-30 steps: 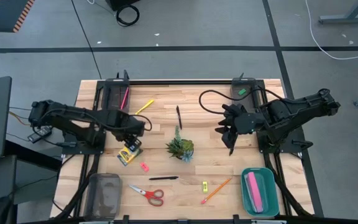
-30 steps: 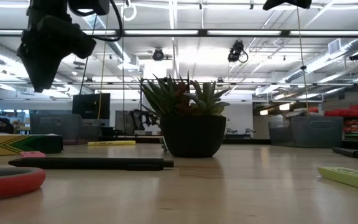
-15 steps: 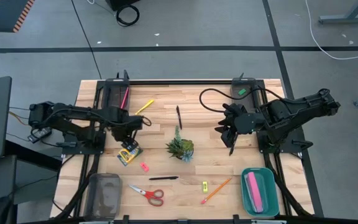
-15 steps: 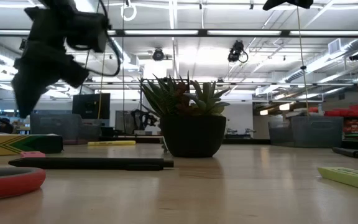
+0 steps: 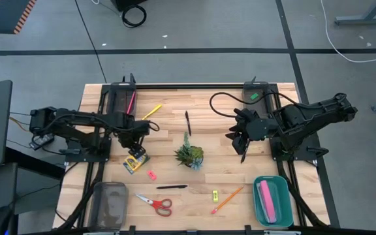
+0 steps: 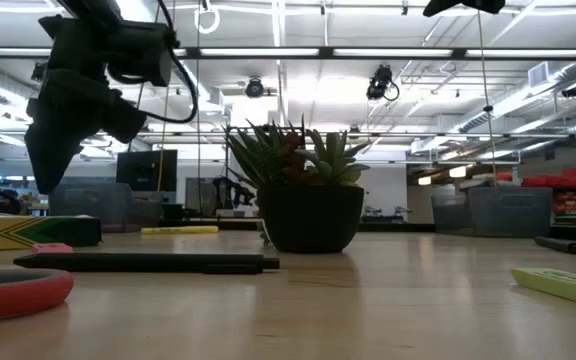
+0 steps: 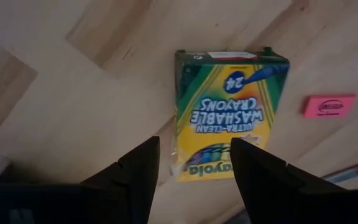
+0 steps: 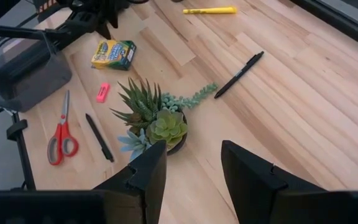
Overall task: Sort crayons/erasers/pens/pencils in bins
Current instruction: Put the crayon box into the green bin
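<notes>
While left gripper (image 7: 194, 165) hovers above crayon box (image 7: 227, 109) with fingers spread, nothing held, step in hand reads as approach for pick. Box lies flat on wooden table (image 5: 168, 124), pink eraser (image 7: 329, 105) just beside, translucent grey bin (image 5: 109, 204) nearby. Next move likely calls for descent straddling box's narrow width, then closing. Right gripper (image 8: 188, 163) waits — fingers apart, empty, near succulent (image 8: 157, 121).

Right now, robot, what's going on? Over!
Left gripper fingers open, hovering over the crayon box. Right gripper open, waiting to the right of the plant. Pink eraser beside the box, not blocking.
</notes>
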